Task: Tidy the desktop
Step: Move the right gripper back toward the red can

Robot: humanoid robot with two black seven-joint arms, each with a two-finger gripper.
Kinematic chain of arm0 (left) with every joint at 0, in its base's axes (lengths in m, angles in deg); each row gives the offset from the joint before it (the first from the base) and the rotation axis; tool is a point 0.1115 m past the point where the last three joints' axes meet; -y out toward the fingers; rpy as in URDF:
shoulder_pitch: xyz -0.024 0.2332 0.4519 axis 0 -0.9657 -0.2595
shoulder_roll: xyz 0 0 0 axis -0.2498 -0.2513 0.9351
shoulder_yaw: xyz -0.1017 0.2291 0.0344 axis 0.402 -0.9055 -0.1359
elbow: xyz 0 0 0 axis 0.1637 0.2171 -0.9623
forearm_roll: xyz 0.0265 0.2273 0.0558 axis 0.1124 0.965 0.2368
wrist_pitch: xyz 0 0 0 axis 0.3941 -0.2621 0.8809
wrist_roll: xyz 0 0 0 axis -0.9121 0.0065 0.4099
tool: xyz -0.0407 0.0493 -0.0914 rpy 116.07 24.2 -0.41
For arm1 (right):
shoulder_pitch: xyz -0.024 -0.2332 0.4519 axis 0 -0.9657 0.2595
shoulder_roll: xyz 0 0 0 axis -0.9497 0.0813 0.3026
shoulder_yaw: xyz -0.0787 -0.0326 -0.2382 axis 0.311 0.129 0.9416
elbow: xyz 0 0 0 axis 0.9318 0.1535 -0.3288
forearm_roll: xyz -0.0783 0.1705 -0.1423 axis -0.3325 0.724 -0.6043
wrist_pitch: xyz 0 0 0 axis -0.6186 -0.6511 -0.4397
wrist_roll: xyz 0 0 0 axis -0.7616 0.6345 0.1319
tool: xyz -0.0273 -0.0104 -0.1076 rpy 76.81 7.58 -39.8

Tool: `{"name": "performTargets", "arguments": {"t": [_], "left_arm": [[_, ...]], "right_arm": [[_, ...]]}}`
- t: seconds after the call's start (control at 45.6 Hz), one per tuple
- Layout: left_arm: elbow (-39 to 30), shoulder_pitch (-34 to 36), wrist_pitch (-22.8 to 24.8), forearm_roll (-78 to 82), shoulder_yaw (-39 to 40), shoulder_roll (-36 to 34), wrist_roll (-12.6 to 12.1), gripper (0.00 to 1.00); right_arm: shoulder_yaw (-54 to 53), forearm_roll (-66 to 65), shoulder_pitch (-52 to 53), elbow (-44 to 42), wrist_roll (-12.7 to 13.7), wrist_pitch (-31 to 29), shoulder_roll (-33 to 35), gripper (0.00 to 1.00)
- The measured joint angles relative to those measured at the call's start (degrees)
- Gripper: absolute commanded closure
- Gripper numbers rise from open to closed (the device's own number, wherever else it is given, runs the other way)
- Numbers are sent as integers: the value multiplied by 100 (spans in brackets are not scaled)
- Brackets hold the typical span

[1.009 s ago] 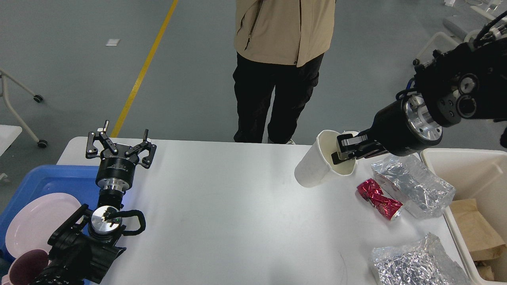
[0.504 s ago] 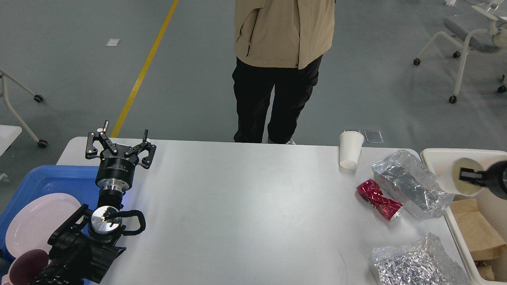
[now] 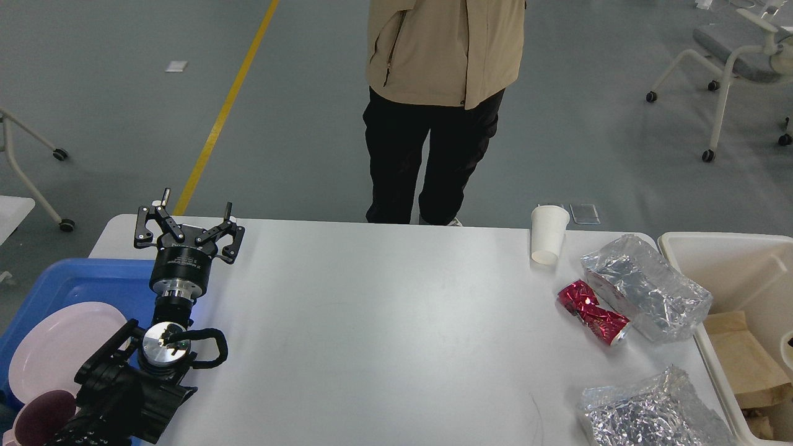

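Note:
The white desktop [image 3: 372, 322] fills the middle of the head view. On its right part are a white paper cup [image 3: 549, 234], on its side near the far edge, a crushed red can [image 3: 593, 311], a crumpled foil bag [image 3: 644, 286] and a second foil bag [image 3: 650, 412] at the near edge. My left gripper [image 3: 189, 221] is open and empty, pointing forward over the desktop's far left corner. My right gripper is out of view; only a small dark bit shows at the right edge over the bin.
A cream bin [image 3: 731, 257] with brown paper [image 3: 743, 356] stands at the right. A blue tray [image 3: 80, 279] at the left holds a pink plate [image 3: 62, 347] and a maroon cup [image 3: 40, 421]. A person [image 3: 443, 93] stands at the far edge.
My right arm carried a white paper cup from above the desktop to the cream bin, then left the view. The released cup barely shows at the right edge. The left arm has not moved.

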Motion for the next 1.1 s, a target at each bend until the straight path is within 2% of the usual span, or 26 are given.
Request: {"name": "performTargets", "arguments": {"t": [0.132, 0.439, 0.636, 0.811, 0.965, 1.097], "left_arm": [[0, 0, 0, 0, 0, -3, 0, 0], [0, 0, 0, 0, -1, -2, 0, 0], [0, 0, 0, 0, -3, 0, 0, 0], [0, 0, 0, 0, -3, 1, 0, 0], [0, 0, 0, 0, -3, 1, 0, 0], [0, 0, 0, 0, -3, 1, 0, 0]], "right_arm": [[-500, -34, -187, -50, 23, -12, -8, 0], [-585, -101, -111, -100, 10, -94, -187, 0], [-807, -80, 446, -179, -12, 18, -513, 0], [-1754, -78, 948, -368, -17, 171, -809, 0], [-1974, -311, 1646, 75, 1, -18, -659, 0], [-1908, -1510, 2360, 771, -3, -45, -321, 0]]}}
